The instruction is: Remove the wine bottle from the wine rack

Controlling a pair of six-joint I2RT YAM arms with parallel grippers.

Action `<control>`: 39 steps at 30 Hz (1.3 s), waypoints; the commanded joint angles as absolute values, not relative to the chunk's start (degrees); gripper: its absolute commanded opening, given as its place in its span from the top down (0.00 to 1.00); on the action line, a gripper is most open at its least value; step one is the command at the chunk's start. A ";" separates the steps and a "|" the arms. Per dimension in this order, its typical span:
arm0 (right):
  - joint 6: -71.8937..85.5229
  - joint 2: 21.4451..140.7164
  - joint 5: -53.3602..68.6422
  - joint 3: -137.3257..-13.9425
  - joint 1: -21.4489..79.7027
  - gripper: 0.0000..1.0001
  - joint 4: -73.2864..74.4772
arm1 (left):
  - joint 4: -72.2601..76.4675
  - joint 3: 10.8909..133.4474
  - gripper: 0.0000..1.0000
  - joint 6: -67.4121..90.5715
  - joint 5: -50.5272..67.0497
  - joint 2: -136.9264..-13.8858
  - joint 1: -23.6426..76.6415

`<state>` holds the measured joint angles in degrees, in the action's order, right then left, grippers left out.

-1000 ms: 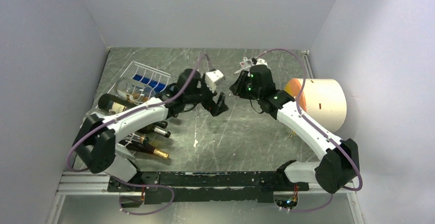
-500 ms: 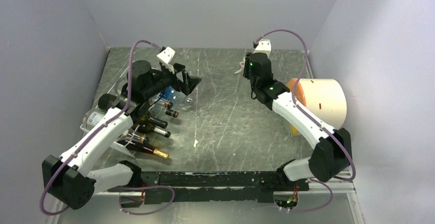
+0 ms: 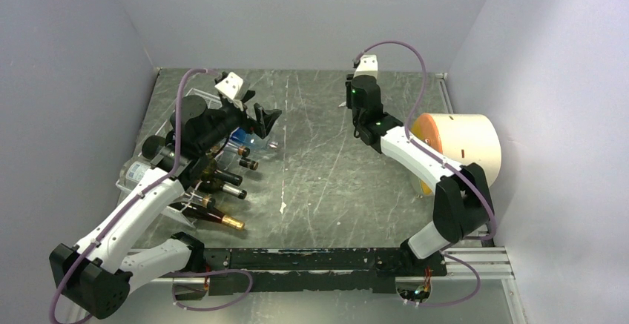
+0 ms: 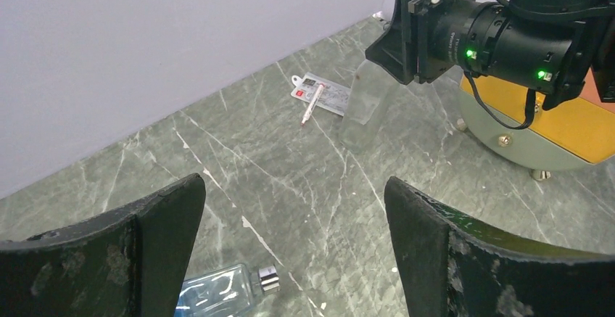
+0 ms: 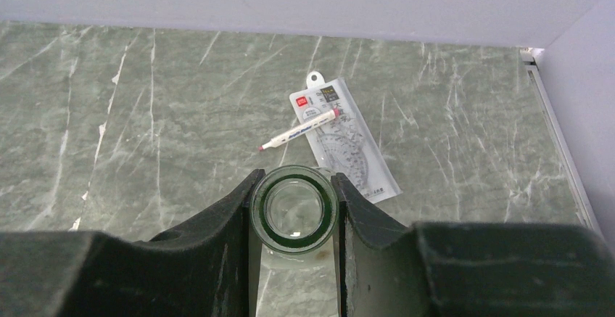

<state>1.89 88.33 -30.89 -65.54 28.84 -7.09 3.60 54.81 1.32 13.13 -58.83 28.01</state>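
The white wire wine rack [image 3: 127, 184] stands at the left with several dark bottles [image 3: 222, 189] lying in it, necks pointing right. A clear bluish bottle [image 4: 217, 295] lies under my left gripper. My left gripper [image 3: 263, 122] is open and empty over the rack's right edge, and in its wrist view [image 4: 294, 186] bare table and the bluish bottle show between its fingers. My right gripper [image 5: 294, 179] is shut on the neck of a clear glass wine bottle [image 5: 293, 210]. That bottle [image 4: 362, 106] hangs upright at the back, its base at the table top. My right gripper [image 3: 353, 106] hides it in the top view.
A cream cylinder with an orange face [image 3: 463, 142] lies at the right, close to my right arm. A pen [image 5: 297, 130] and a packaged protractor [image 5: 348, 154] lie on the table just behind the held bottle. Walls close in the back and both sides.
Both grippers left the table's centre. My left arm swung left over the rack, open. My right gripper moved back and turned to point back with the clear bottle.
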 commanded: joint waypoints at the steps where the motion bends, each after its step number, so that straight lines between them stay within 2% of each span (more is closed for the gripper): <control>1: 1.20 89.76 -32.29 -68.01 28.61 0.93 -9.77 | 5.00 54.80 0.04 0.01 11.95 -58.63 28.02; 5: 3.83 88.84 -32.15 -66.68 28.50 0.79 -9.67 | 4.92 54.58 0.03 -0.43 11.28 -58.13 28.04; 13: 7.82 88.31 -30.89 -64.57 28.56 0.67 -9.19 | 4.85 54.32 0.03 -0.62 10.52 -57.83 28.03; 21: 7.91 87.37 -29.18 -65.39 28.51 0.31 -6.90 | 5.03 54.05 0.00 -0.62 9.29 -56.65 28.03; 26: 9.09 86.39 -29.08 -69.81 28.56 0.17 0.13 | 4.97 53.73 0.00 -1.38 7.75 -55.27 28.04; 30: 9.89 84.00 -28.23 -72.57 28.54 0.02 5.48 | 5.00 53.75 0.00 -1.32 7.77 -54.67 28.04; 35: 13.50 80.31 -29.05 -75.44 28.55 0.00 18.02 | 4.98 53.44 0.01 -1.47 6.64 -53.91 28.04; 39: 17.39 74.34 -24.42 -71.37 28.55 0.00 23.01 | 3.99 53.76 0.00 -1.75 4.17 -52.90 27.94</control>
